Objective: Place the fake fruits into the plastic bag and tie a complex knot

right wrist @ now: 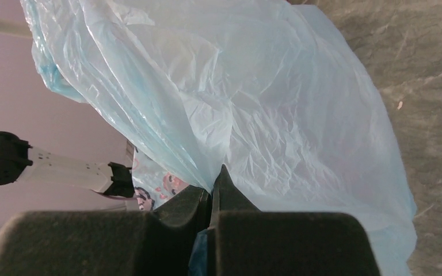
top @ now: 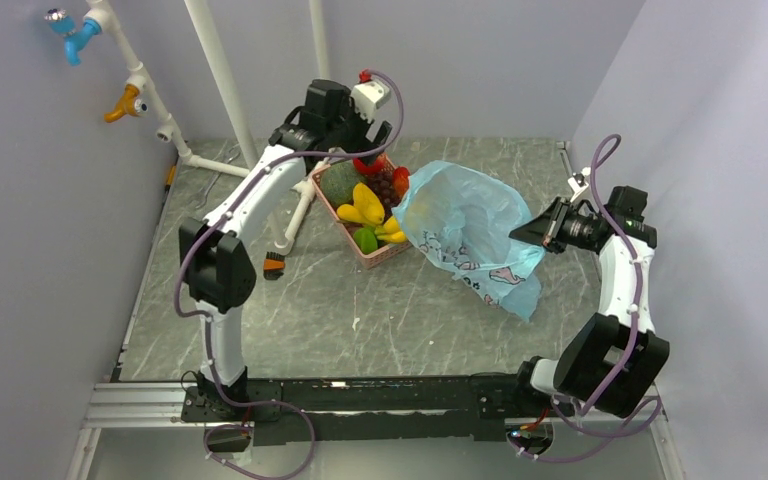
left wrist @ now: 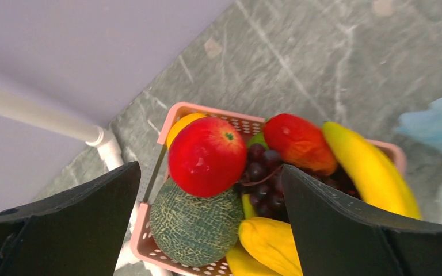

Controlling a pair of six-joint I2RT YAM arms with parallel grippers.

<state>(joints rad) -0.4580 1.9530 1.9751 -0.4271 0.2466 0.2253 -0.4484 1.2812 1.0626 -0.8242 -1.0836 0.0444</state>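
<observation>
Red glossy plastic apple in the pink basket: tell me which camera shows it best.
Left wrist: the red glossy plastic apple sits close, central and unblocked. Top external gives only a small red patch of it. Right wrist shows none of it, just the thin light-blue plastic bag.

The basket is pink, with rows of tiny holes. The apple is shiny red. The melon is dark green with a pale net pattern all over. The banana is bright yellow. The grapes are dark purple — almost black. The mango is red going orange, the lime is green, and the orange is yellow-orange. The bag is light blue and see-through, with little pink and dark cartoon pictures printed on it. The table is grey-green like stone, with thin pale streaks. The walls are pale purple — the pipe is white, and the arms are white and black.
</observation>
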